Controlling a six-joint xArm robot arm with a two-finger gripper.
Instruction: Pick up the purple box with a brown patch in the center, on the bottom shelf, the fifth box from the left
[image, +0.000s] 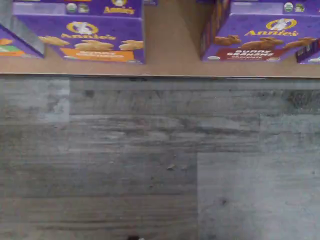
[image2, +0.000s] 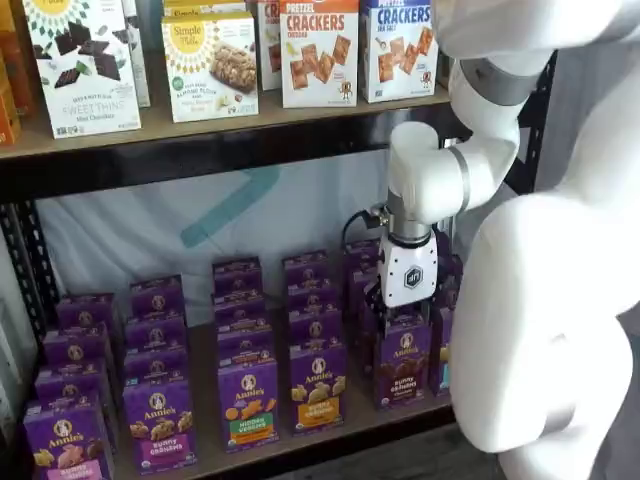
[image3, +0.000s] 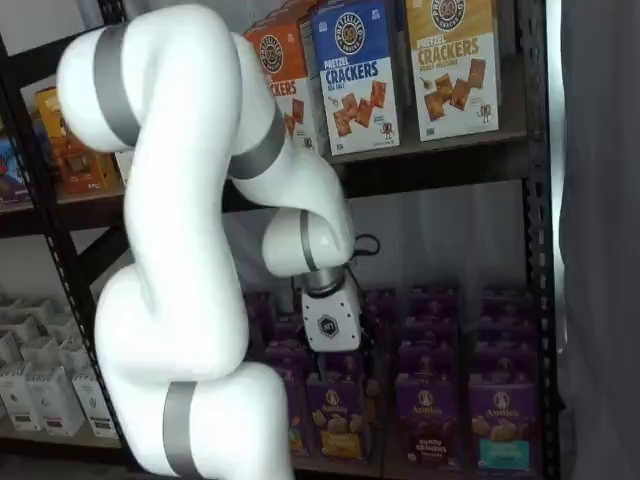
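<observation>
Risk as I judge it: clipping the orange-banded carton (image2: 317, 387) beside the purple box (image2: 402, 362), front row of the bottom shelf (image2: 330, 430). The gripper (image2: 405, 310) is open above that box. Rows behind crowd the descent.

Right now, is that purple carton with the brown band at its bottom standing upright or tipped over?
Upright. The purple Bunny Grahams carton with the brown band stands on its base on the brown wooden bottom shelf, front facing out, below the white gripper.
</observation>
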